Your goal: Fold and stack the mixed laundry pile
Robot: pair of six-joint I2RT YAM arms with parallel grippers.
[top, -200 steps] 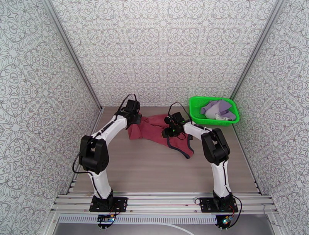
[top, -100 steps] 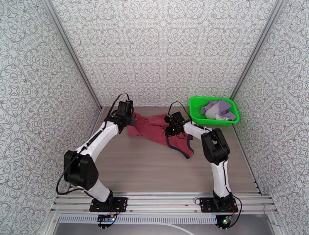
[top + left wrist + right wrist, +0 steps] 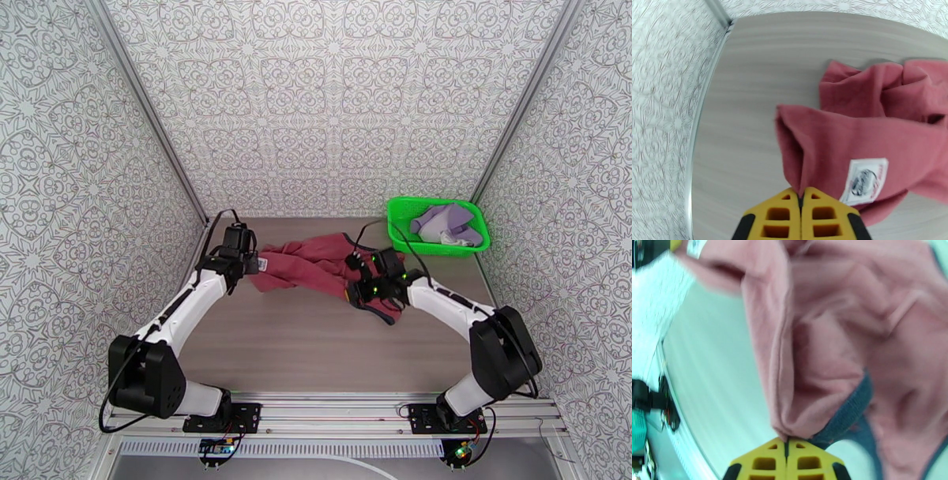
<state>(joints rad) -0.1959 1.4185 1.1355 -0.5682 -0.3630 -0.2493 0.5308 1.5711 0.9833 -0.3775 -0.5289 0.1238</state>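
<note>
The dark red tank top (image 3: 312,264) is stretched across the table between both arms. My left gripper (image 3: 254,267) is shut on its left edge; in the left wrist view the yellow fingers (image 3: 817,215) pinch a fold of the red cloth (image 3: 853,134) beside a white label (image 3: 865,179). My right gripper (image 3: 362,286) is shut on the right edge, where the right wrist view shows red cloth (image 3: 821,338) with dark trim (image 3: 847,413) caught at the fingertips (image 3: 762,463). The lavender garment (image 3: 446,223) lies crumpled in the green basket (image 3: 401,211).
The green basket stands at the back right, close to the right wall (image 3: 553,197). Patterned walls close in the table on three sides, and the left wall rail (image 3: 701,110) runs near the left gripper. Bare wooden tabletop (image 3: 316,339) lies in front of the tank top.
The right gripper has shut on the tank top's right edge and moved right. The left arm has drawn its end of the cloth left, stretching the garment wider.
</note>
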